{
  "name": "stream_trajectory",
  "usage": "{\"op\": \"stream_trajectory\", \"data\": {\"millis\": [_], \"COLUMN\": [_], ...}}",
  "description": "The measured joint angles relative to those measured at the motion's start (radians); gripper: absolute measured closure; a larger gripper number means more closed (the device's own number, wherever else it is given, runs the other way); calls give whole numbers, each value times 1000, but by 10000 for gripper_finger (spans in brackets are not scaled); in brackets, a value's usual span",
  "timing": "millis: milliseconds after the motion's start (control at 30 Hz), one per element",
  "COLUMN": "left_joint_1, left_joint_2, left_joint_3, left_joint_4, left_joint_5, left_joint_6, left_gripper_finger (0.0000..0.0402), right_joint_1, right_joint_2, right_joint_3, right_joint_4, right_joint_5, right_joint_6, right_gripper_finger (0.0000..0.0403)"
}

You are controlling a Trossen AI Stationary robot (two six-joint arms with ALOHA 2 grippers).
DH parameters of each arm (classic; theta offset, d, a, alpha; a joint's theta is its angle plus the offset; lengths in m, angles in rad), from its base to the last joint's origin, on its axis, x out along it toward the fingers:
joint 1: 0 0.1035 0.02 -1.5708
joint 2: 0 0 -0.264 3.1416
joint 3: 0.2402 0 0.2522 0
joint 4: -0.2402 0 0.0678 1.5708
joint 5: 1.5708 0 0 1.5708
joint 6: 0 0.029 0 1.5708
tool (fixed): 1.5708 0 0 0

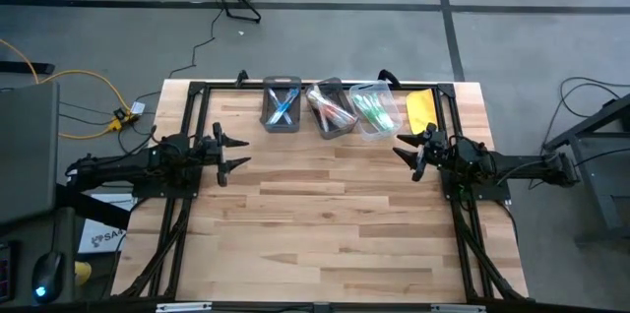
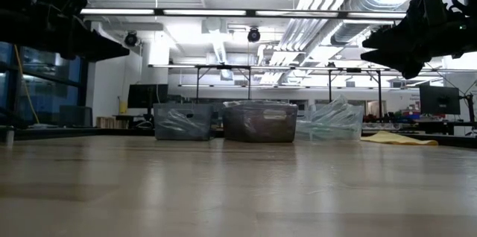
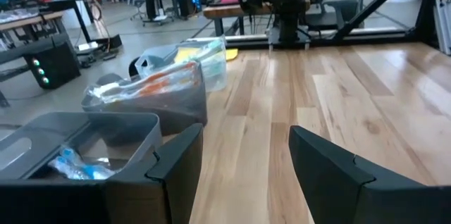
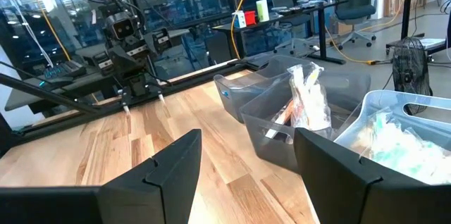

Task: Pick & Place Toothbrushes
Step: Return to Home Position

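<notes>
The near half of the desk (image 1: 335, 224) shows only bare boards, with no loose brush to sweep. Midway back, the left arm (image 1: 148, 163) and the right arm (image 1: 482, 165) reach in from the sides. Both pairs of jaws are spread wide and hold nothing.

The toothbrushes (image 1: 283, 106) all sit in a row at the far edge. The blue ones are in the left dark bin (image 1: 268, 118), the orange-red ones (image 1: 330, 111) in the middle dark bin (image 1: 342, 128), and the green ones (image 1: 370, 108) in the clear bin (image 1: 383, 130).

The left arm is the likelier risk. Its wrist view puts the left bin's rim just beside one finger (image 3: 176, 175), so a swing toward the far edge would probably clip or shove that bin. On the right, the clear bin looks light, and a brush from the open jaws could tip it or push it off the back. The yellow flat object (image 1: 421, 109) beside it could also snag.
</notes>
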Motion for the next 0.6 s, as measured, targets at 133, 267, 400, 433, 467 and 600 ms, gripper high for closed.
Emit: {"op": "stream_trajectory", "data": {"millis": [133,267,400,433,467,600], "left_joint_1": [0,0,0,0,0,0], "left_joint_2": [0,-1,0,0,0,0], "left_joint_3": [-2,-2,-2,-2,-2,-2], "left_joint_4": [18,20,22,23,23,25], "left_joint_5": [0,0,0,0,0,1], "left_joint_6": [0,0,0,-1,-1,-1], "left_gripper_finger": [196,196,196,196,196,196], "right_joint_1": [0,0,0,0,0,0], "right_joint_2": [0,0,0,0,0,0], "right_joint_3": [0,0,0,0,0,0], "right_joint_4": [0,0,0,0,0,0], "right_joint_5": [0,0,0,0,0,0], "right_joint_6": [0,0,0,0,0,0], "right_gripper_finger": [184,184,184,184,184,184]}}
